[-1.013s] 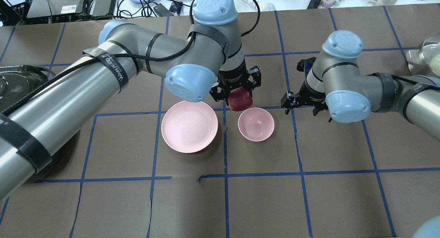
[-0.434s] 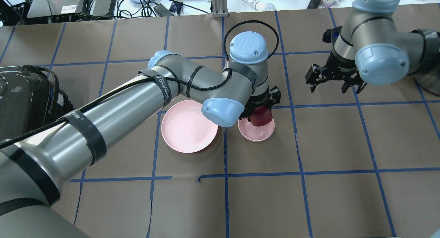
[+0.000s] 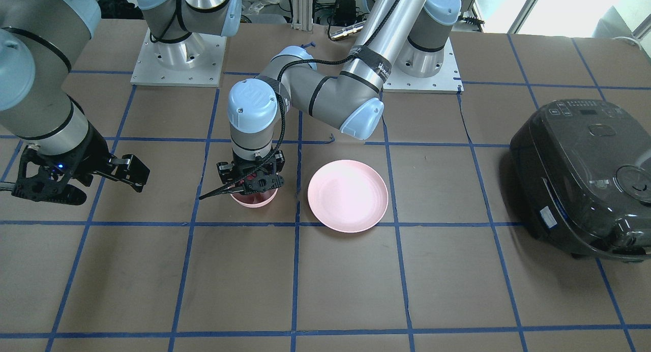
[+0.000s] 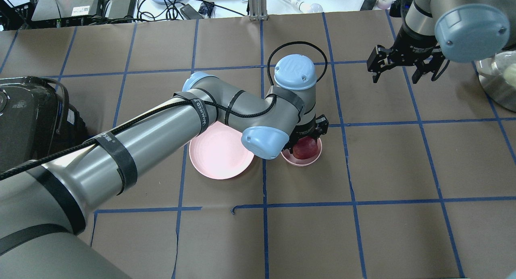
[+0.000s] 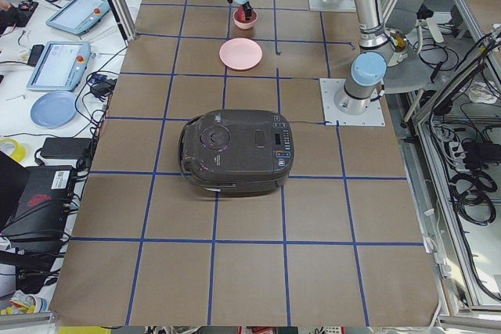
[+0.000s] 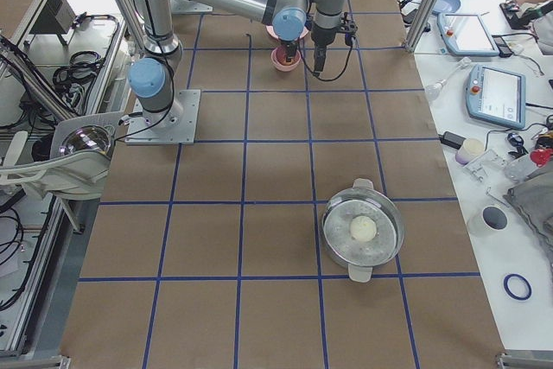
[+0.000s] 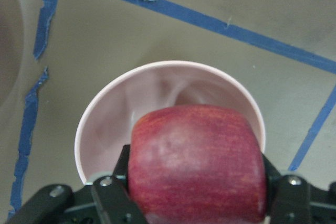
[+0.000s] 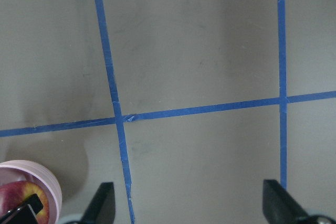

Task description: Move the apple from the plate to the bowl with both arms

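Shows the plate (image 4: 213, 166) bare near the middle of the counter, with the bowl (image 4: 307, 163) just beside it toward the right edge. Hangs the right gripper (image 4: 398, 71) spread wide and empty, well apart toward the far right corner. Clamps the left gripper (image 7: 197, 200) on the apple (image 4: 305, 148), directly beneath it and low within the bowl's rim; likely calls only for a straight release, no sideways shift.

Brown worktop (image 4: 363, 238), blue tape grid. On it: pink plate (image 4: 213, 158), bowl (image 4: 302, 163) just beside; black cooker (image 4: 28, 121) left end, steel pot (image 6: 363, 232) right end.
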Robot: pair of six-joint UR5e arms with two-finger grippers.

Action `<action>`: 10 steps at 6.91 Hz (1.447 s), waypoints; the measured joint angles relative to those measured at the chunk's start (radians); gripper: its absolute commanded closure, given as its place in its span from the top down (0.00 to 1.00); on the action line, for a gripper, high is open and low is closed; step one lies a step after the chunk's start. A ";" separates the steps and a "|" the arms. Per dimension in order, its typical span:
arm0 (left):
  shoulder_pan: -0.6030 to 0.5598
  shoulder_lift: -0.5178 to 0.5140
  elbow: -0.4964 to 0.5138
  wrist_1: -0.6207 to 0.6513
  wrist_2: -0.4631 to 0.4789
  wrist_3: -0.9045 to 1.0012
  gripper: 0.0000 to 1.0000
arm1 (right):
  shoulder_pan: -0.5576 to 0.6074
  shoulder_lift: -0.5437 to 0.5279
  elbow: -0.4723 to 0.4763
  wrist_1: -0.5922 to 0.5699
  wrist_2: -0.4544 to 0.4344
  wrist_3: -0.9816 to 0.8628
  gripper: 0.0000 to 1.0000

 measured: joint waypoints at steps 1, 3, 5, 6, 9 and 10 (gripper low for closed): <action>0.000 0.007 -0.003 0.002 0.001 0.022 1.00 | 0.001 -0.019 -0.005 0.001 -0.001 0.003 1.00; 0.018 0.061 0.019 -0.016 0.002 0.095 1.00 | 0.003 -0.071 -0.001 0.002 0.001 0.013 1.00; 0.073 0.177 0.095 -0.157 -0.004 0.217 1.00 | 0.024 -0.103 0.002 0.005 0.004 0.012 1.00; 0.113 0.244 0.136 -0.245 -0.004 0.295 1.00 | 0.055 -0.116 0.002 0.006 0.006 0.011 1.00; 0.348 0.420 0.167 -0.566 0.018 0.664 0.99 | 0.104 -0.133 0.006 0.006 0.012 0.010 1.00; 0.427 0.462 0.155 -0.618 0.061 0.789 0.99 | 0.107 -0.138 0.007 0.019 0.026 0.010 1.00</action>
